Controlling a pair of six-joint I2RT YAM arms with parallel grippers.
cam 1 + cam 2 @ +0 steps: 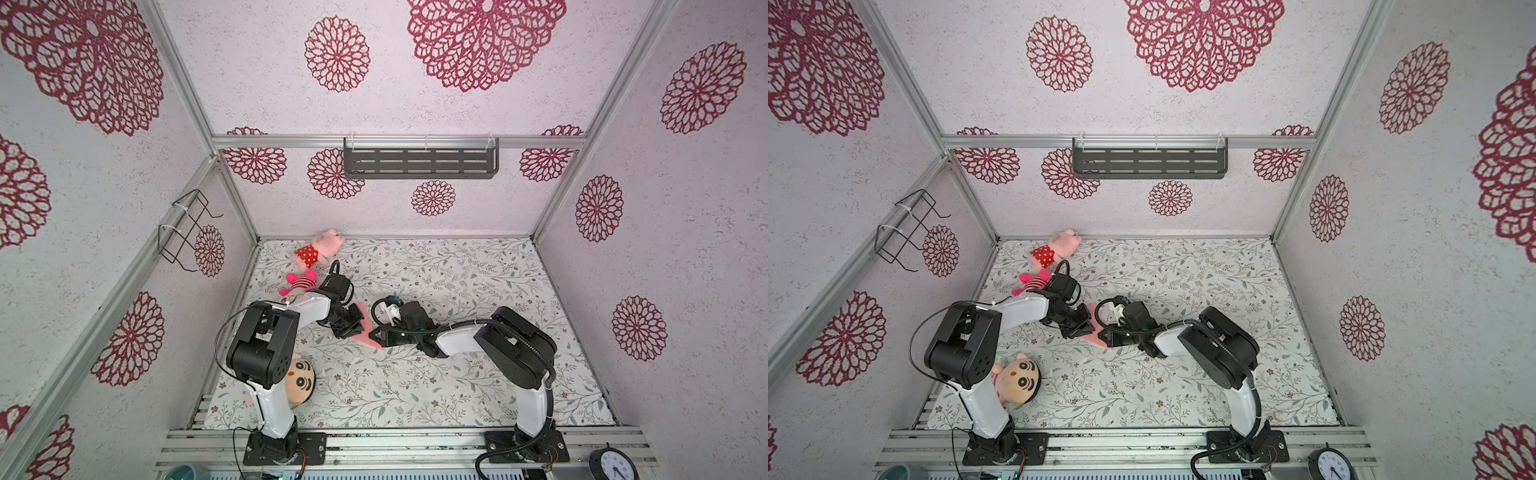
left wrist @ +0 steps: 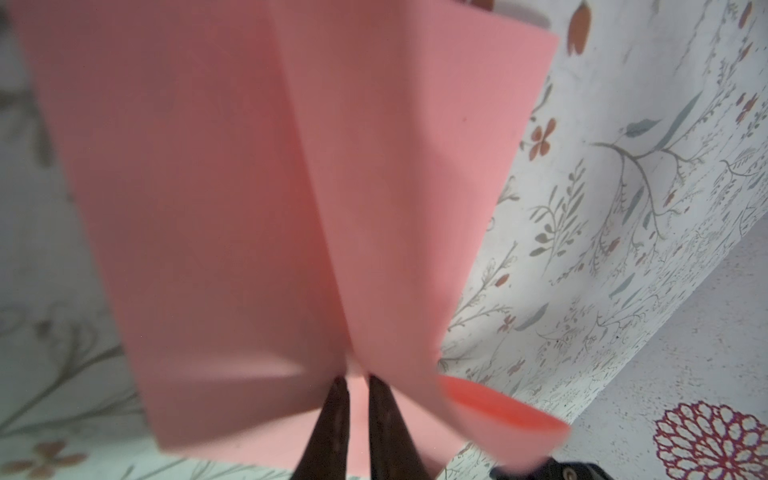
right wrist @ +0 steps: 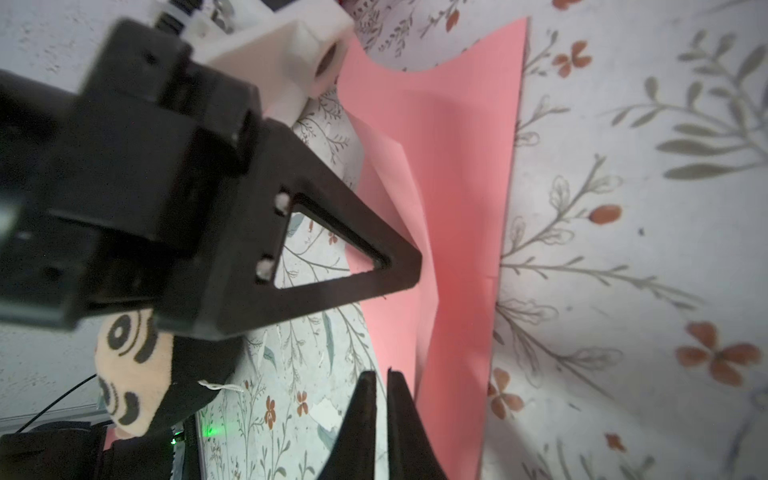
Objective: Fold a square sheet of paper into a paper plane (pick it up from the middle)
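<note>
Bimanual fold in progress, seen from above and from both wrists. The left hand and the right hand met near the middle of the floral worktop, tips almost facing each other, with the square sheet of paper between them.

In the left wrist view the left hand was clenched on the sheet: its 2 dark fingers stood nearly together with a strip of pink between them, and the paper spread away from the tips in 2 panels divided by a crease, 1 corner curling beside the fingers.

In the right wrist view the right hand had its fingers drawn nearly together at the near edge of the sheet; whether paper lay between them could not be told from this view. Just beyond its tips the triangular finger of the left hand pressed against the creased pink sheet.

In both top views only narrow slivers of pink showed beside the 2 hands, on the worktop.

Behind the left hand lay 2 pink plush toys; a round-faced doll sat beside the left arm's base.
</note>
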